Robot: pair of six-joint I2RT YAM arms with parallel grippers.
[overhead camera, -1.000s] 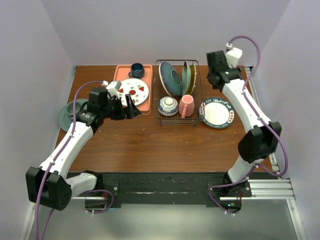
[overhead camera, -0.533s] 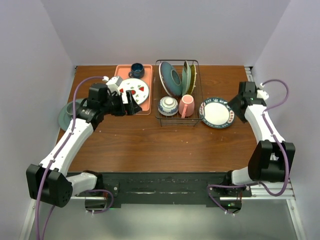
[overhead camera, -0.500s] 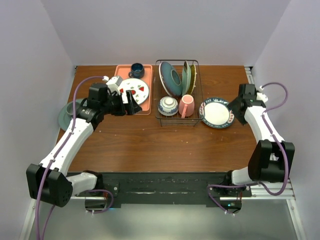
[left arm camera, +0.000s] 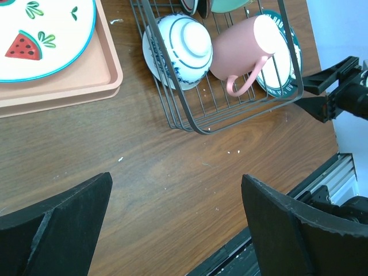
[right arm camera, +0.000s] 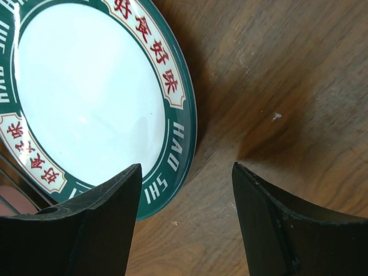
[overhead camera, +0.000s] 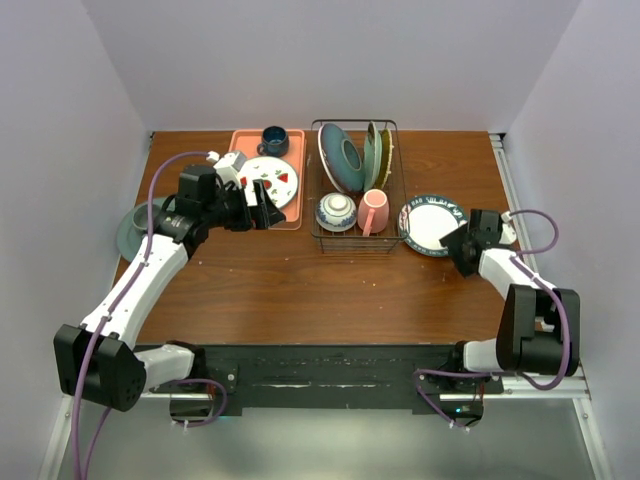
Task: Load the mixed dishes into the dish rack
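The dish rack holds upright blue, teal-grey and yellow plates, a pink mug and a blue-and-white bowl. A green-rimmed white plate lies on the table right of the rack. My right gripper sits low at its near right edge. In the right wrist view the right gripper is open, its jaws straddling the rim of that plate without gripping it. My left gripper is open and empty beside a watermelon-marked white plate.
The watermelon-marked plate lies on a pink tray with a dark blue mug behind it. A teal-grey plate rests at the table's left edge under the left arm. Side walls stand close on both sides.
The right arm swung down from the back right corner to the green-rimmed plate's near edge, its jaws narrowing a little. The left gripper shifted slightly toward the tray.
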